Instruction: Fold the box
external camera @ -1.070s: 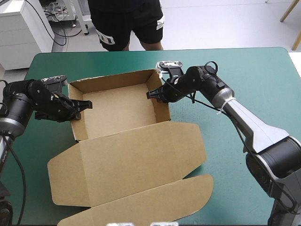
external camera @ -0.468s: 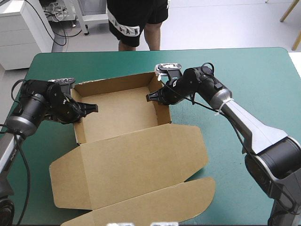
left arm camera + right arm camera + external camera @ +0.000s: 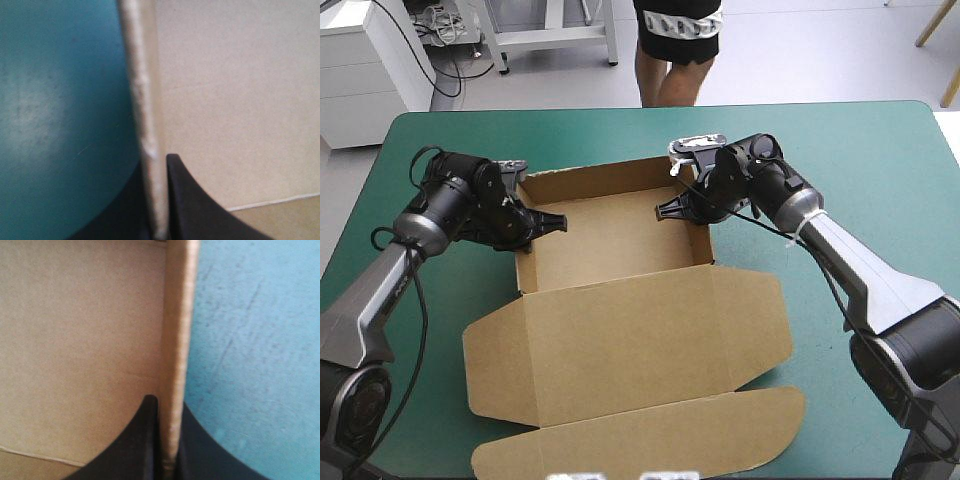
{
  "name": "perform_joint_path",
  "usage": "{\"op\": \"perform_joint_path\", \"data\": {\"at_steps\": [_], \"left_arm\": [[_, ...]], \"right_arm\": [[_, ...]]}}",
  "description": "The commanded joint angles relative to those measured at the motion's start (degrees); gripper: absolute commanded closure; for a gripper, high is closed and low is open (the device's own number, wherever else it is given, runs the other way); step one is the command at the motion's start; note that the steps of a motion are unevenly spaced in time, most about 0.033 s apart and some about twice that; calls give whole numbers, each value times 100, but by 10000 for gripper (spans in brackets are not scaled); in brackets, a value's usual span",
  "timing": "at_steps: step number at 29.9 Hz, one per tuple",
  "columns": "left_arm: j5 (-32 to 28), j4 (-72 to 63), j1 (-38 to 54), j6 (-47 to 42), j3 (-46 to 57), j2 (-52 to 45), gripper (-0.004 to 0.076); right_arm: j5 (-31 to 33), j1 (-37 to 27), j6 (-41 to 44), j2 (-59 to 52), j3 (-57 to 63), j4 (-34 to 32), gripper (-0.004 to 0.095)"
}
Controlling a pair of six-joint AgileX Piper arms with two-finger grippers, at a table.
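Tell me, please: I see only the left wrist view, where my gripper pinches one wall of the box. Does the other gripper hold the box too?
Observer: Yes. The right gripper is shut on the opposite side wall of the box, with one finger inside and one outside.
Operator: Are all the walls raised?
Observer: In the high view the far wall and both side walls stand up, so the box is an open tray.
Operator: And the lid?
Observer: The lid lies flat on the teal-green cover, on the side toward the robot. Its tuck flap is flat as well.
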Motion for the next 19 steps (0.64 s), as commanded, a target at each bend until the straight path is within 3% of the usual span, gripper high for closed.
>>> {"op": "perform_joint_path", "data": {"at_steps": [1, 4, 12, 19], "left_arm": [[-125, -13, -190, 86, -593, 79, 731], [-82, -11, -364, 86, -939, 358, 731], [109, 14, -697, 109, -1431, 1061, 731], [124, 14, -710, 152, -1431, 1317, 731]], "right_arm": [[379, -58, 90, -414, -165, -726, 927], [615, -107, 152, -424, -165, -1019, 928], [730, -854, -40, -424, 125, -282, 928], [569, -902, -87, -413, 536, -263, 928]]}}
